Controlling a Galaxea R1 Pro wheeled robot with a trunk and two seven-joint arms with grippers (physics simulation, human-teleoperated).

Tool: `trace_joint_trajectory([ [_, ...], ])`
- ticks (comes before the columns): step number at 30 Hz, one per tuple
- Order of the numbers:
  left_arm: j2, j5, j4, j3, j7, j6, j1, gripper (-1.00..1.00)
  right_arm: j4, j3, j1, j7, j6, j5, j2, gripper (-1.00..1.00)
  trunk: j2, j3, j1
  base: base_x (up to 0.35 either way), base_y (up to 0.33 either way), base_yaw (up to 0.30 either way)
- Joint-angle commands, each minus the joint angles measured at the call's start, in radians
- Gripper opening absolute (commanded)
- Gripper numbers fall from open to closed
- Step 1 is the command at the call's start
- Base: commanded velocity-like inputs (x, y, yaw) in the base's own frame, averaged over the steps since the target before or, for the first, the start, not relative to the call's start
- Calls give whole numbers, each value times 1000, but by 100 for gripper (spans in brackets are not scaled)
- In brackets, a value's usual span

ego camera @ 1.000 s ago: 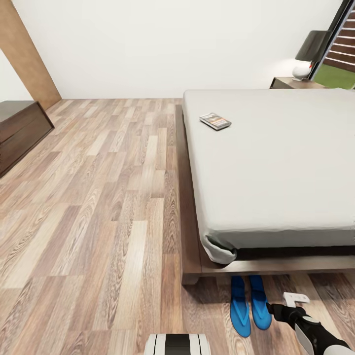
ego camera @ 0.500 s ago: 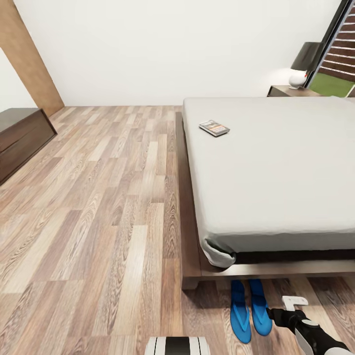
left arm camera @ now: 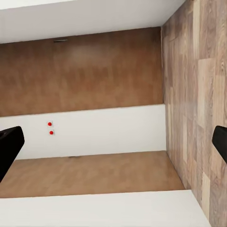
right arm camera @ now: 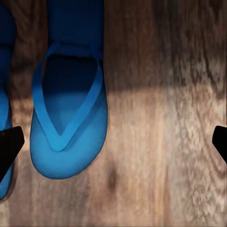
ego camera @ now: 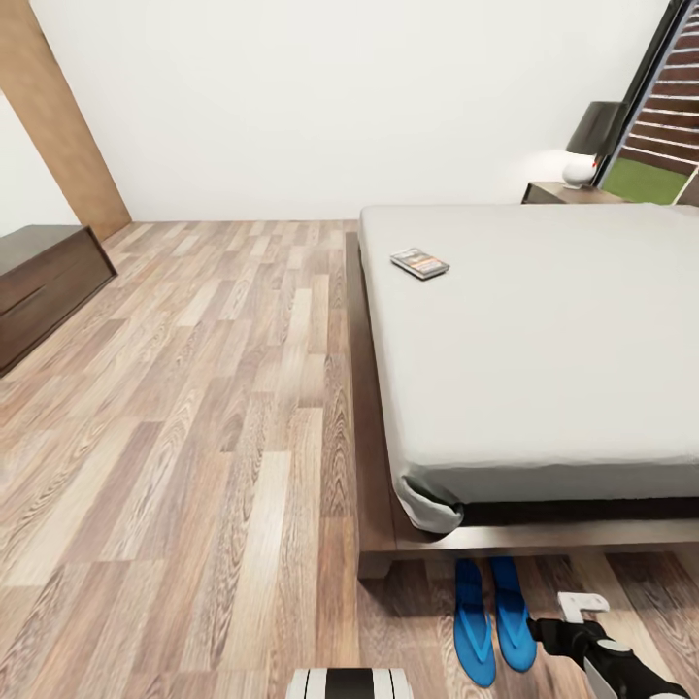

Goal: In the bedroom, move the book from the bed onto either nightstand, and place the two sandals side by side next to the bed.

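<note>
Your right gripper (right arm camera: pixel 113 142) hangs wide open, empty, over the floor beside the two sandals (ego camera: pixel 493 619), which lie together at the bed's (ego camera: pixel 544 349) foot. The book (ego camera: pixel 419 263) lies near the mattress's left edge. A lamp (ego camera: pixel 587 141) occupies the far nightstand (ego camera: pixel 568 193). Your left gripper (left arm camera: pixel 113 142) gapes empty.

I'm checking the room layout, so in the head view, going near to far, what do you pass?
Two sandals on the floor, then the bed's near edge, the book on the mattress, the nightstand with its lamp.
</note>
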Motion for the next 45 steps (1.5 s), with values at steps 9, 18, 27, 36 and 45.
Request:
trace_joint_trajectory([
  [9, 0, 3, 6, -8, 3, 8, 9, 100, 2, -9, 20, 4, -3, 11, 0, 100, 0, -1, 0, 0, 0, 0],
  [18, 0, 3, 10, -8, 3, 8, 19, 100, 2, -8, 69, 4, -4, 12, -7, 100, 1, 19, -2, 0, 0, 0],
  [27, 0, 3, 13, -9, -2, 6, 22, 100, 3, -7, 94, 4, -5, 11, -19, 100, 1, 19, -2, 0, 0, 0],
  [36, 0, 3, 13, -9, -5, 5, 36, 100, 3, -7, 115, 5, -5, 13, -20, 100, 1, 19, -2, 0, 0, 0],
  [45, -1, 4, 13, -12, -6, 5, 55, 100, 3, -8, 140, 4, -10, 12, -22, 100, 2, 34, -4, 0, 0, 0],
])
